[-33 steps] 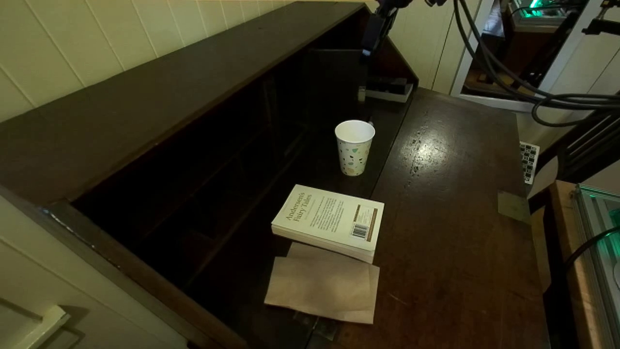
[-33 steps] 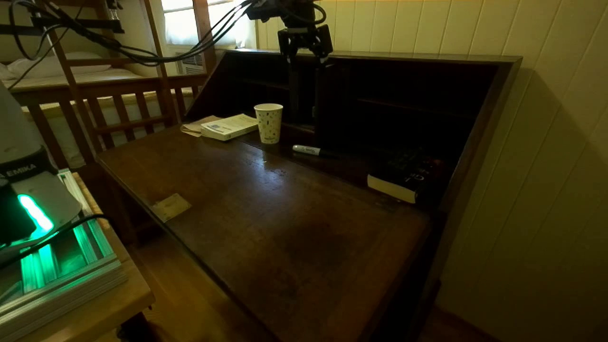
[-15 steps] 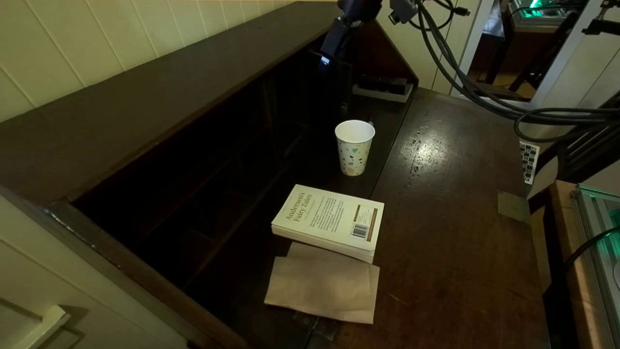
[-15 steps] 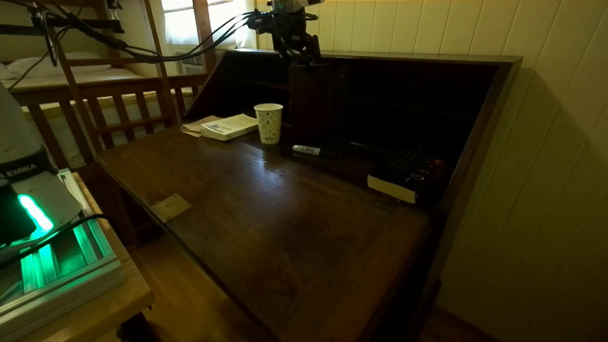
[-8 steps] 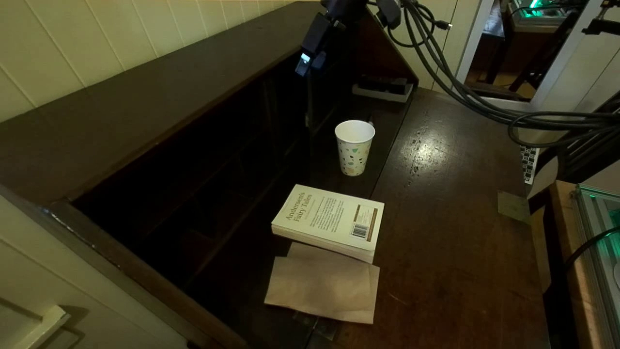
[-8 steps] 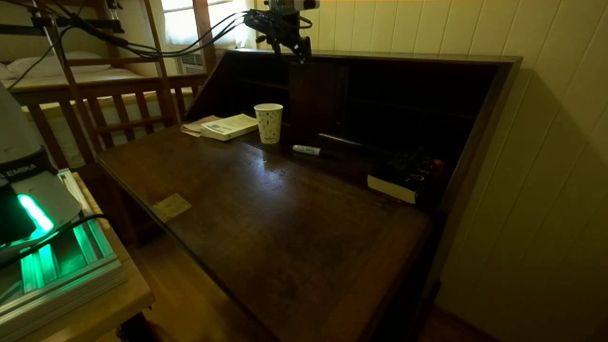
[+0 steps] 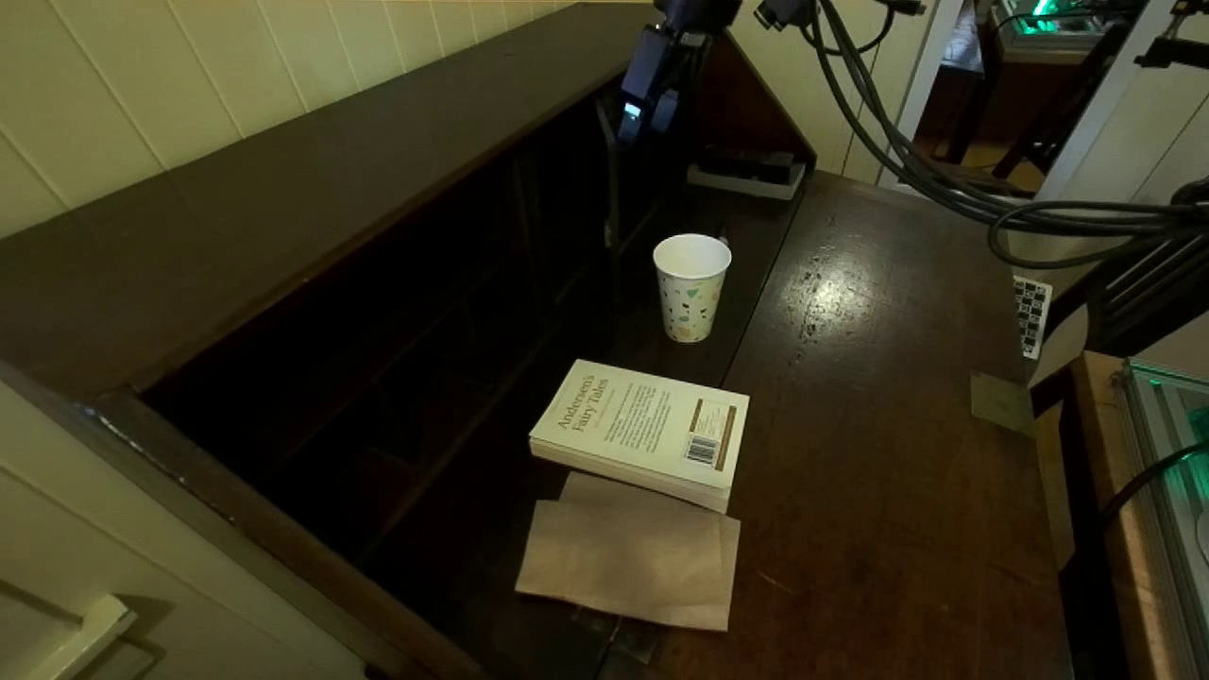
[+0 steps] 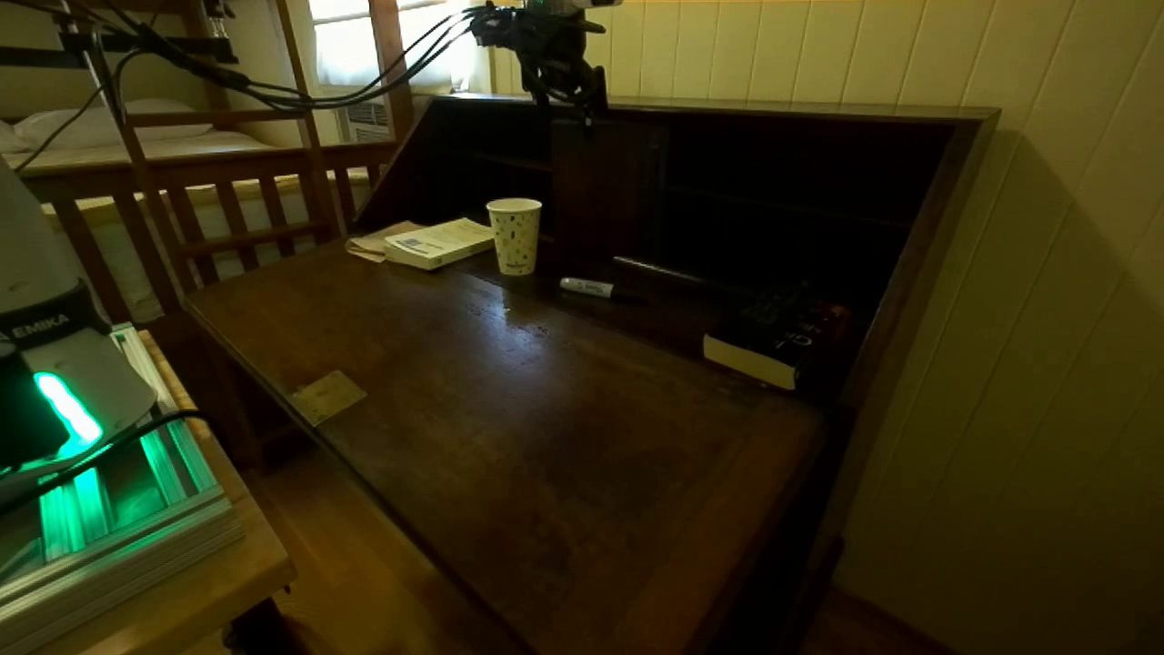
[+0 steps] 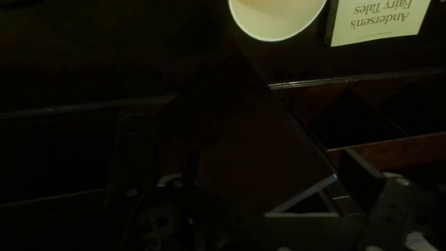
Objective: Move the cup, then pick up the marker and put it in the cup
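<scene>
Fingers [image 9: 362, 181] apart and released, the gripper [image 7: 648, 120] hangs near the hutch's upper edge [image 7: 416, 200] and a dark panel [image 8: 605, 186], above a broad, scuffed wooden desktop [image 8: 473, 428]. In an exterior view, a dark book [image 8: 773, 341] lies nearest, at right; farther come the pale marker [image 8: 587, 287], the tapered, speckled paper cup [image 8: 516, 238] upright just to its left, then a white paperback [image 8: 441, 242] and creased brown paper [image 8: 369, 246].

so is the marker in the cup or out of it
Out: in an exterior view the marker lies on the desk, apart from the cup.
</scene>
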